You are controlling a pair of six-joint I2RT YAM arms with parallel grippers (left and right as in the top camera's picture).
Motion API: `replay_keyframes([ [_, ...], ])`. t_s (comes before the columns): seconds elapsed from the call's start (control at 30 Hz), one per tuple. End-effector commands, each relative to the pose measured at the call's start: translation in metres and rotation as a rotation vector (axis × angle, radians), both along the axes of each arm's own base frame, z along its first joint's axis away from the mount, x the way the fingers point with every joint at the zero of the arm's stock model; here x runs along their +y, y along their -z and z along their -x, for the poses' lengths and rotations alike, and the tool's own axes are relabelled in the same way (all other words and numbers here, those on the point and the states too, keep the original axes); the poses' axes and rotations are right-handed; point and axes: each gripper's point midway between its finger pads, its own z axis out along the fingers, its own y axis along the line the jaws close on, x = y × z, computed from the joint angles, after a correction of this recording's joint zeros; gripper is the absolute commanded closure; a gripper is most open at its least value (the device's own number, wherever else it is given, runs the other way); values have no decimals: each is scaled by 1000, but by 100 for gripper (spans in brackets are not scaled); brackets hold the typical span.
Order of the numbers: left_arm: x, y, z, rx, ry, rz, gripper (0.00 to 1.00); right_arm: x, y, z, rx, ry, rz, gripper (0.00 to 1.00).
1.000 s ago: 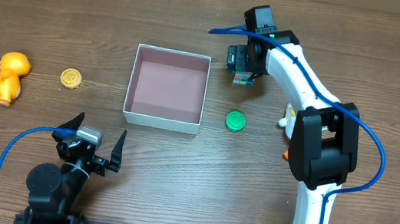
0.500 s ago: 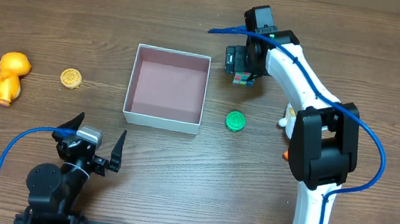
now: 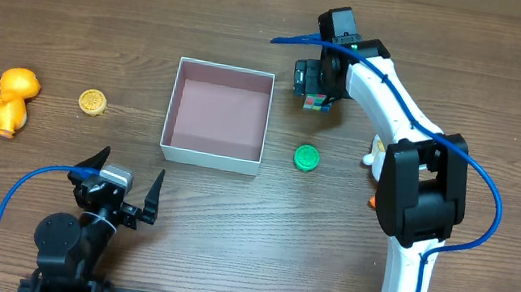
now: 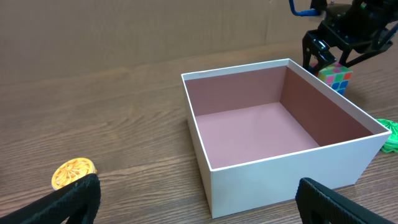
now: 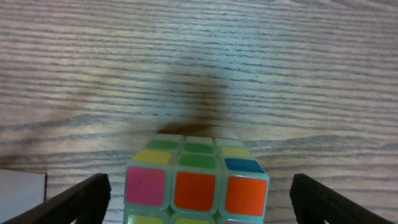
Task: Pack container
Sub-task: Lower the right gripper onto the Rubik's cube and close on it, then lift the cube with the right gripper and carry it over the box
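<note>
Bearing surface: brown wood-grain table (image 3: 78,1), carrying everything below.
Box: square, shallow, white-walled container (image 3: 208,159) with a dusty pink inside, sitting mid-table, facing up, showing nothing inside.
Right claw: right gripper (image 4: 328,57) hanging just outside the box's far right corner, fingers spread wide and straddling the cube, leaving gaps on both sides in the wrist view, so gripping nothing.
Left claw: left gripper (image 3: 126,174) waiting on the near side of the box, fingers splayed apart, grasping nothing, looking at the near wall.
Dinosaur: orange plastic dinosaur toy (image 3: 9,100), lying well apart at far left.
Cube: multicoloured puzzle cube (image 5: 198,186), resting on the wood just beside the box wall, not touching it.
Cap: round green cap (image 3: 306,157), lying near the box's near right corner.
Coin: small yellow coin (image 3: 93,102), lying between dinosaur and box.
Deciding relation: box lying close by on the robot's left of cube and right claw; being equal-sided, offering no long axis to match; sitting about equally near both grippers.
Coming move, judged: likely calling for pinching, lifting over the thin wall, carrying leftward.
</note>
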Motion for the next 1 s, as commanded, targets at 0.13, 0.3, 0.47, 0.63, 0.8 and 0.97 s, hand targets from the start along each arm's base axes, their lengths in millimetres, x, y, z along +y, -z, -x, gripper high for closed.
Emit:
replay_keyframes([
  [0.13,-2,-1,0,-12,13,-18,0,0,2,0,1,2,-4,23],
  [0.3,-2,-1,0,-12,13,-18,0,0,1,-1,1,2,-4,36],
  [0.47,-2,-1,0,-12,13,-18,0,0,1,-2,-4,2,-5,37],
  [0.63,-2,-1,0,-12,13,-18,0,1,0,-3,-9,3,-7,37],
  [0.8,-2,-1,0,-12,13,-18,0,2,-15,-9,-24,3,-12,43],
  [0.97,-2,-1,0,-12,13,-18,0,5,-32,-15,-47,2,-20,59],
])
